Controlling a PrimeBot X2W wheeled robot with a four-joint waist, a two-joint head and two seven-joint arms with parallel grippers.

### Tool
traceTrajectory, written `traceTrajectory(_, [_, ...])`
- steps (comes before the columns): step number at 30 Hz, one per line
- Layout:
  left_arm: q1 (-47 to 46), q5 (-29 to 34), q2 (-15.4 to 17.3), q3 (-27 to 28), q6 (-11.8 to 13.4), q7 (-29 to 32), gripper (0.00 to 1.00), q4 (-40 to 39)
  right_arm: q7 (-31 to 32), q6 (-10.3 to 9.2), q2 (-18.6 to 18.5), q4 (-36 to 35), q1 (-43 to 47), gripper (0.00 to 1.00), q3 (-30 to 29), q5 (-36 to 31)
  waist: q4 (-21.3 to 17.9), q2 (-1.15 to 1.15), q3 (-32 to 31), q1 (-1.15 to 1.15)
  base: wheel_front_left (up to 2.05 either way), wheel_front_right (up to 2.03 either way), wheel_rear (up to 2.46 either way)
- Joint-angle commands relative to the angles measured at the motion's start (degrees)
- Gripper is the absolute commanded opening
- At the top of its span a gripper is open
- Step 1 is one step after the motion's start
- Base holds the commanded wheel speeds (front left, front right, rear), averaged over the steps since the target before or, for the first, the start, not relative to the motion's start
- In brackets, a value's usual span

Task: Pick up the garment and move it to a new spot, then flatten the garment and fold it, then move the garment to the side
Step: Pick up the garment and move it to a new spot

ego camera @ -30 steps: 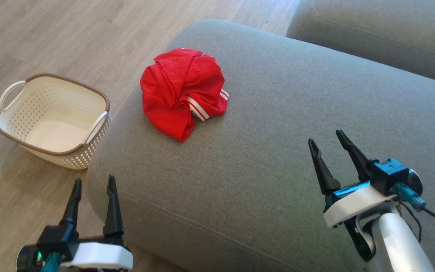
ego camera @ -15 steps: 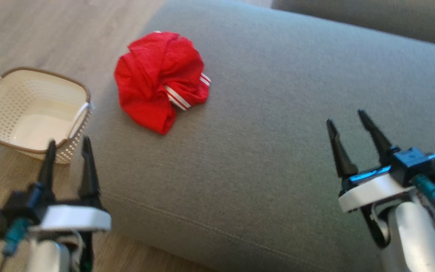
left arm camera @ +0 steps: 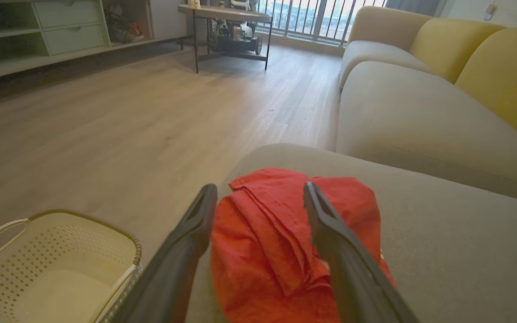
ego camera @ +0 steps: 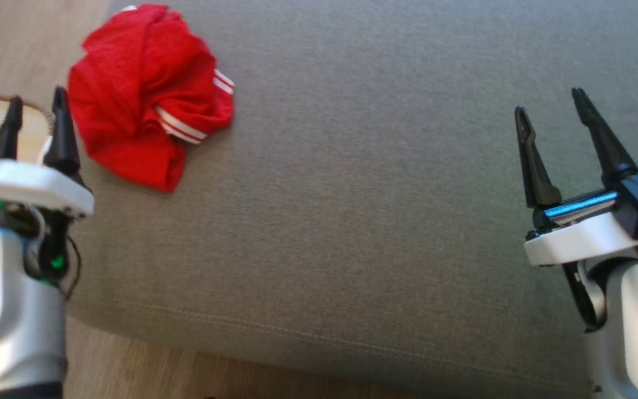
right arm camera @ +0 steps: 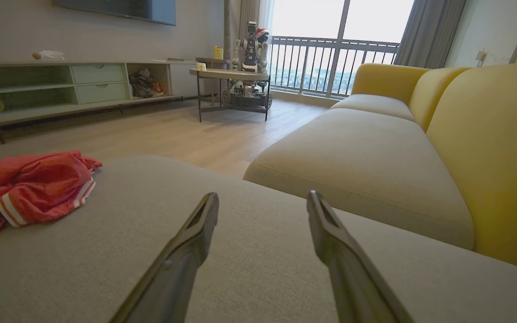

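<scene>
A crumpled red garment with white stripes lies on the grey sofa cushion near its far left corner. In the left wrist view the garment sits just past and between the open fingers. My left gripper stands open at the cushion's left edge, close beside the garment and not touching it. My right gripper stands open above the cushion's right side, far from the garment, with nothing between its fingers.
A cream perforated basket with a brown rim stands on the wooden floor left of the cushion. A second sofa seat with yellow backrests lies beyond. A side table and low shelving stand far off.
The head camera has tilted, shifting the whole picture up and left. My left gripper has come close beside the garment. The garment itself lies as before.
</scene>
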Motion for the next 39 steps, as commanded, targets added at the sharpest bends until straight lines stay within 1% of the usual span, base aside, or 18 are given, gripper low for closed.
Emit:
traceTrajectory(1, [-1.9, 0.1, 3.3, 2.0, -0.1, 0.4, 1.00, -1.1, 0.2, -0.02, 0.1, -2.5, -1.8, 1.00, 1.2, 0.1, -1.6, 0.00, 1.5, -0.01, 0.00, 0.00, 0.00])
traceTrajectory(5, [-7.2, -1.0, 5.3, 0.2, -0.4, 4.4, 1.00, 5.5, 1.6, -0.02, -0.3, -5.0, -1.6, 1.00, 1.3, -0.1, -2.9, 0.00, 2.9, -0.01, 0.00, 0.00, 0.00])
traceTrajectory(10, [-12.7, -3.6, 6.9, -2.2, -0.5, 8.0, 1.00, 13.5, 3.0, -0.02, -1.2, -7.2, -2.4, 1.00, 1.8, -0.3, -4.4, 0.00, 4.6, -0.01, 0.00, 0.00, 0.00])
traceTrajectory(17, [-18.0, -7.0, 9.0, -7.2, -0.6, 11.3, 1.00, 23.0, 4.1, -0.02, -1.7, -9.4, -3.6, 1.00, 2.1, -0.2, -6.2, 0.00, 6.5, -0.01, 0.00, 0.00, 0.00])
traceTrajectory(23, [-20.3, -10.5, 9.7, -11.4, -0.6, 12.5, 1.00, 27.7, 4.0, -0.02, -1.6, -9.6, -3.5, 1.00, 1.9, -0.2, -6.8, 0.00, 7.2, -0.01, 0.00, 0.00, 0.00])
traceTrajectory(24, [-20.5, -11.4, 9.8, -11.8, -0.6, 12.2, 0.93, 28.1, 4.0, -0.02, -1.6, -9.5, -3.6, 1.00, 1.9, -0.2, -6.9, 0.00, 7.2, -0.01, 0.00, 0.00, 0.00])
traceTrajectory(25, [-20.8, -12.1, 10.1, -12.1, -0.6, 11.8, 0.49, 28.4, 3.9, -0.02, -1.6, -9.4, -3.6, 1.00, 1.9, -0.2, -6.9, 0.00, 7.2, -0.01, 0.00, 0.00, 0.00])
traceTrajectory(26, [-21.0, -12.7, 10.3, -12.7, -0.6, 11.3, 0.12, 28.6, 3.9, -0.02, -1.6, -9.3, -3.7, 1.00, 1.9, -0.3, -6.9, 0.00, 7.1, -0.01, 0.00, 0.00, 0.00])
traceTrajectory(27, [-21.2, -13.0, 10.6, -13.4, -0.6, 10.7, 0.00, 28.7, 3.9, -0.02, -1.5, -9.2, -3.7, 1.00, 1.8, -0.3, -6.9, 0.00, 6.9, -0.01, 0.00, 0.00, 0.00])
traceTrajectory(33, [-21.7, -13.4, 12.5, -17.4, -0.6, 4.3, 0.00, 28.2, 3.2, -0.02, -1.1, -7.7, -3.2, 1.00, 1.3, -0.3, -6.1, 0.00, 3.6, -0.01, 0.00, 0.00, 0.00])
traceTrajectory(34, [-21.9, -13.8, 13.2, -17.4, -0.6, 1.6, 0.00, 28.0, 2.9, -0.02, -1.0, -6.6, -2.9, 1.00, 1.4, 0.0, -5.9, 0.00, 1.9, -0.01, 0.00, 0.00, 0.00])
traceTrajectory(35, [-22.0, -13.5, 13.7, -17.6, -0.6, 0.2, 0.00, 27.8, 2.6, -0.02, -0.8, -6.1, -2.9, 1.00, 1.6, 0.1, -5.8, 0.00, 1.1, -0.01, 0.00, 0.00, 0.00])
traceTrajectory(37, [-22.1, -13.1, 14.2, -17.8, -0.6, -2.2, 0.00, 27.4, 2.1, -0.02, -0.6, -5.1, -2.6, 1.00, 1.8, 0.4, -5.7, 0.00, -0.7, -0.01, 0.00, 0.00, 0.00])
traceTrajectory(39, [-22.2, -13.0, 14.2, -17.8, -0.6, -3.1, 0.00, 27.1, 1.8, -0.02, -0.5, -4.6, -2.5, 1.00, 1.8, 0.6, -5.6, 0.00, -1.7, -0.01, 0.00, 0.00, 0.00])
